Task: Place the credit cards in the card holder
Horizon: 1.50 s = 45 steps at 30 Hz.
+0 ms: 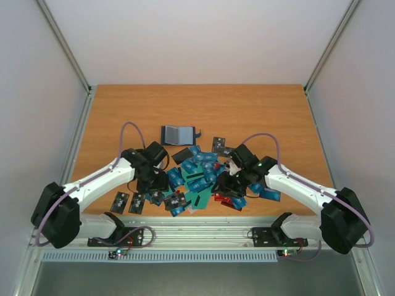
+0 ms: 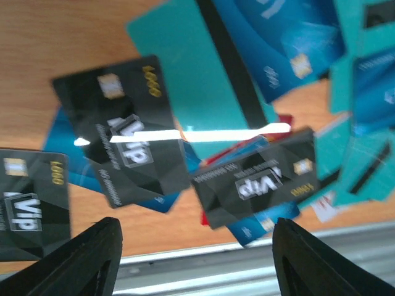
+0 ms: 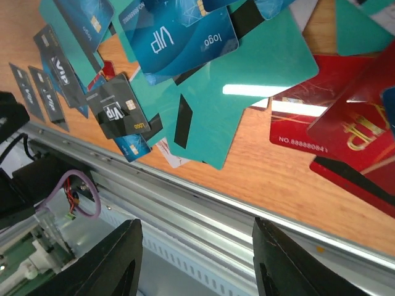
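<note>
The credit cards (image 1: 197, 179) lie in a loose overlapping heap of blue, teal, black and red near the table's front edge. The card holder (image 1: 179, 134) lies open behind the heap, dark navy with a grey-blue inside. My left gripper (image 1: 154, 184) hovers over the heap's left side. In the left wrist view it (image 2: 194, 259) stands open above a black VIP card (image 2: 259, 179) and bare wood. My right gripper (image 1: 233, 179) hangs over the heap's right side. In the right wrist view it (image 3: 197, 262) is open and empty, with teal cards (image 3: 247, 92) and red cards (image 3: 333, 123) beyond it.
An aluminium rail (image 1: 197, 231) runs along the table's near edge, just below both grippers (image 3: 216, 209). A few black cards (image 1: 128, 202) lie apart at the front left. A purple cable (image 3: 74, 197) loops by the left arm's base. White walls stand on both sides.
</note>
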Available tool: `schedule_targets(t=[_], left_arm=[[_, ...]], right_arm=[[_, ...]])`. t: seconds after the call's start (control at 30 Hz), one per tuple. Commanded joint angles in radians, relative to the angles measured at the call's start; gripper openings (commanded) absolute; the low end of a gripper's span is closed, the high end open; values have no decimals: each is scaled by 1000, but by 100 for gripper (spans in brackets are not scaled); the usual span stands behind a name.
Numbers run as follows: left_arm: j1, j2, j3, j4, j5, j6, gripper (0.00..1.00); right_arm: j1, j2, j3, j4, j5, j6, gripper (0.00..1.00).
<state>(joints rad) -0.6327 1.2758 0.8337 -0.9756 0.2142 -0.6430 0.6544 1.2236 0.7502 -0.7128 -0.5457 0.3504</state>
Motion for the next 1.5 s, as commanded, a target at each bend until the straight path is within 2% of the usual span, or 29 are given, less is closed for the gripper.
schedule_targets(t=[0.0,0.1,0.27,0.57,0.67,0.9,1.27,1.47], left_arm=[[-5,53,40,12,-187,-87,70],[-5,118,80,-31,-278,-96,74],[-5,239,144,-71,-341,-123,78],[7,367,177,-32,-308,-88,78],[11,333,171,-77,-336,-111,77],[77,146,48,-191,-367,-229,74],[316,88,-98,-30,-223,-240,68],[356,118,-117,56,-186,-214,63]], right_arm=[[26,50,-34,174,-100,24,52],[54,59,-2,126,-87,-11,55],[56,65,1,71,-54,-70,56],[57,42,-35,46,-41,-75,56],[57,35,-34,36,-37,-83,56],[57,45,-39,50,-36,-79,56],[57,100,-18,78,-59,-74,56],[58,77,-31,73,-50,-62,56]])
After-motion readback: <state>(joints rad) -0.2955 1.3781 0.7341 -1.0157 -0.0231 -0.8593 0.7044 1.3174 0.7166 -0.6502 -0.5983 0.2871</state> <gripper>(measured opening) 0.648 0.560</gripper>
